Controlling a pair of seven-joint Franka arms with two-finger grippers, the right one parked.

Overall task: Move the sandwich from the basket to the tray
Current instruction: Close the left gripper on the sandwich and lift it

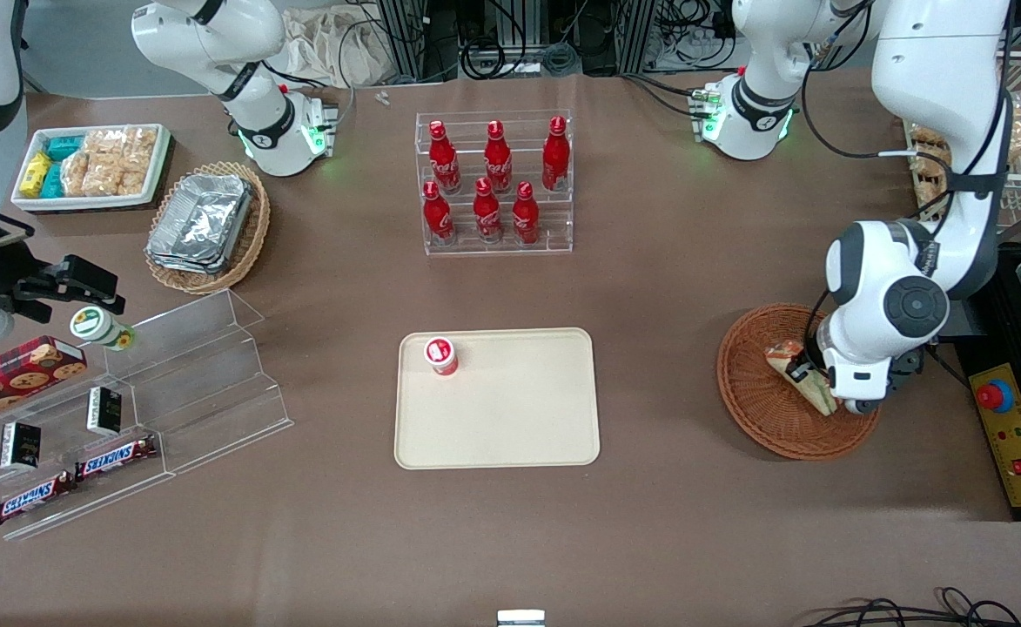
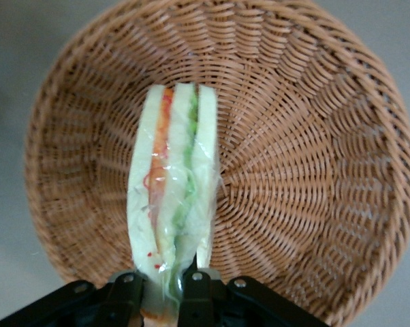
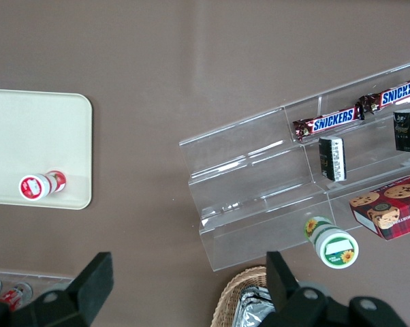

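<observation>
While the pincer [image 2: 161, 289] clamped the plastic-wrapped triangular sandwich [image 2: 172, 184] by one end inside the round woven wicker basket [image 2: 314, 170], the flat beige tray [image 1: 510, 418] lay well apart on the brown table [image 1: 667, 287], mostly bare beside a small red-and-white bottle [image 1: 441, 355].

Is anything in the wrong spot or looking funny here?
Nothing is spilled or broken. One small oddity: a red-and-white bottle stands on the tray, away from the red ones in the clear rack. The claw is shut on the sandwich over the basket.
</observation>
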